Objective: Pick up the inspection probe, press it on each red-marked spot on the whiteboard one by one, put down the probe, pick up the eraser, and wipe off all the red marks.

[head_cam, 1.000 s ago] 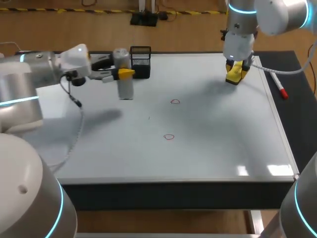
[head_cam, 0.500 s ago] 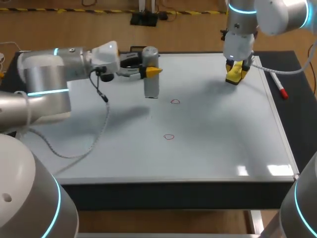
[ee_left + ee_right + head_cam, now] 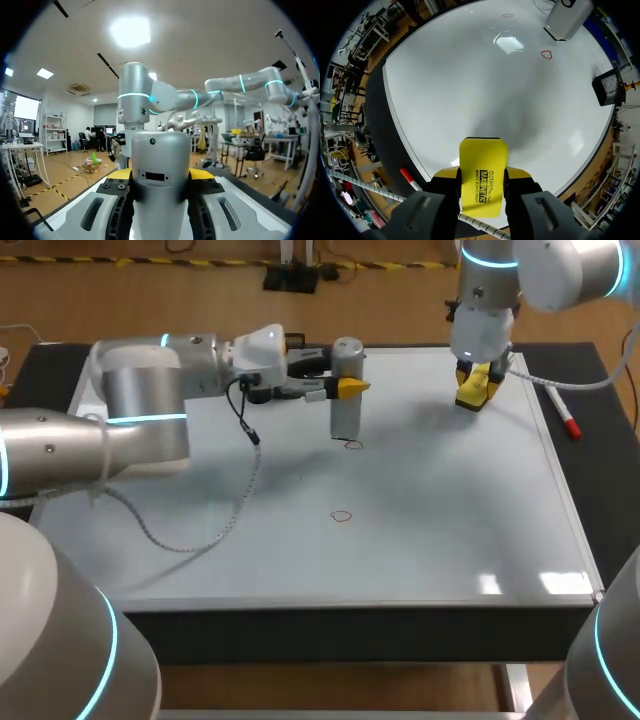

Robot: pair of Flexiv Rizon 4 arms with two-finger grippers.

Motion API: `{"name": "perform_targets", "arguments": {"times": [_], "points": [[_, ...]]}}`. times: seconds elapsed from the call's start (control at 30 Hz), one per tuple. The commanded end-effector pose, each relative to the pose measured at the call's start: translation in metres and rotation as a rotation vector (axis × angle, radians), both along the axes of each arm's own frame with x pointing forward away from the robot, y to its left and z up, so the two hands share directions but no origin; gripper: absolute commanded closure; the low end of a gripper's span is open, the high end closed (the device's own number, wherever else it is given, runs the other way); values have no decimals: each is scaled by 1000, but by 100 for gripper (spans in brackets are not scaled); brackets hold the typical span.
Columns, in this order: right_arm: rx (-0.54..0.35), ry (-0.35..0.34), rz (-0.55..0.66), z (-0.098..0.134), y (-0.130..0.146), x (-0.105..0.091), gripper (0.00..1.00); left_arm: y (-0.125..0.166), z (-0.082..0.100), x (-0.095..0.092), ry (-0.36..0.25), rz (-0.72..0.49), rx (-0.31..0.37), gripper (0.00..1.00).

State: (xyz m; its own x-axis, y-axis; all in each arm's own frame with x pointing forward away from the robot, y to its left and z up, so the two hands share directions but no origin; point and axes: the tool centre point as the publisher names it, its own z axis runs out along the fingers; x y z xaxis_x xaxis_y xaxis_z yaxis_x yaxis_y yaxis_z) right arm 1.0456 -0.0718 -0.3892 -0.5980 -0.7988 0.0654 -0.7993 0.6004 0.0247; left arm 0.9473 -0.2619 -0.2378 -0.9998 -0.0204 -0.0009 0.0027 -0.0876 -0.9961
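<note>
L claw (image 3: 348, 387) clamped on the inspection probe (image 3: 346, 418), upright, base at the far red mark (image 3: 354, 445) on the whiteboard (image 3: 450, 530) (contact unclear). Near red mark (image 3: 342, 516) sits apart. R claw (image 3: 482, 172) grips the yellow eraser (image 3: 483, 155) over the board's far-right area.

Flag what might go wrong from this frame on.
1. The probe in the left pincer looks offset from the upper red mark, so pressing straight down may miss it.
2. The right pincer holds the eraser. Wiping early could remove the lower red mark unprobed.
</note>
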Motion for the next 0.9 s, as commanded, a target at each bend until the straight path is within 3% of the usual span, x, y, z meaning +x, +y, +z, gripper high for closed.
{"name": "perform_targets", "arguments": {"times": [0.03,0.43,0.9], "points": [[-3,1,1,1,0,1,100,-9,-4,0,4,3,1,100],[-3,1,1,1,0,1,100,-9,-29,11,39,31,4,100],[-3,1,1,1,0,1,100,-13,-37,17,38,9,-4,100]]}}
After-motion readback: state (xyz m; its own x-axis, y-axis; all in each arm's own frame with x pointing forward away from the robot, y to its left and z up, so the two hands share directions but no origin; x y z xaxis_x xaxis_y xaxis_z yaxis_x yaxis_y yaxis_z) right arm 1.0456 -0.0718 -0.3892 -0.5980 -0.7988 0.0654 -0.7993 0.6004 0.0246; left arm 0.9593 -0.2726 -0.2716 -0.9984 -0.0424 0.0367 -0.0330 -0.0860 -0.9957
